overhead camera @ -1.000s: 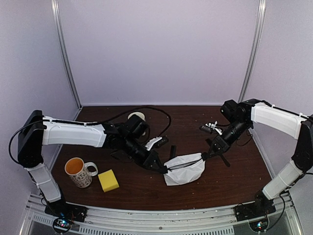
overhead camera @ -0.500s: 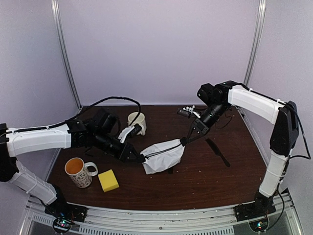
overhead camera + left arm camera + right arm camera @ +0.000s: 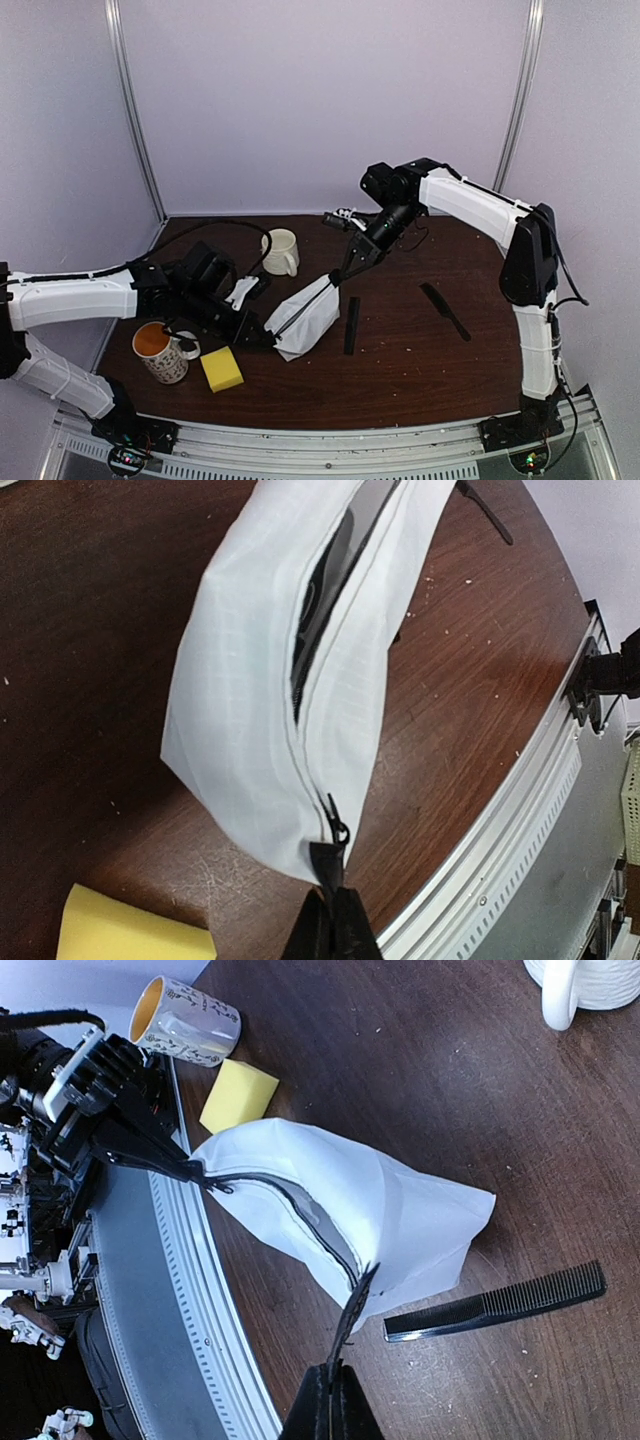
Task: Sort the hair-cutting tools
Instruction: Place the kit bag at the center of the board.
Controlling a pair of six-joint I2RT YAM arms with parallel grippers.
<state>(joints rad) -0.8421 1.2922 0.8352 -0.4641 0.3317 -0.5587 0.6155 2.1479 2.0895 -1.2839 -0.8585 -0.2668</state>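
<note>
A white zip pouch (image 3: 305, 320) hangs stretched between my two grippers just above the table, its zip partly open. My left gripper (image 3: 262, 338) is shut on the black tab at its near-left end, as the left wrist view (image 3: 333, 898) shows. My right gripper (image 3: 338, 281) is shut on the black tab at the other end, also seen in the right wrist view (image 3: 340, 1370). One black comb (image 3: 352, 325) lies just right of the pouch, and a second comb (image 3: 445, 311) lies further right. Something dark shows inside the pouch (image 3: 320, 575). Scissors and clipper are out of view.
A yellow sponge block (image 3: 222, 368) and a patterned mug (image 3: 160, 350) with an orange inside sit at the front left. A white mug (image 3: 282, 250) stands behind the pouch. The metal front rail (image 3: 330, 440) runs along the table's near edge.
Both arms have carried the stretched pouch to the left. The comb it covered now lies in the open. The right arm has reached further left across the table.
</note>
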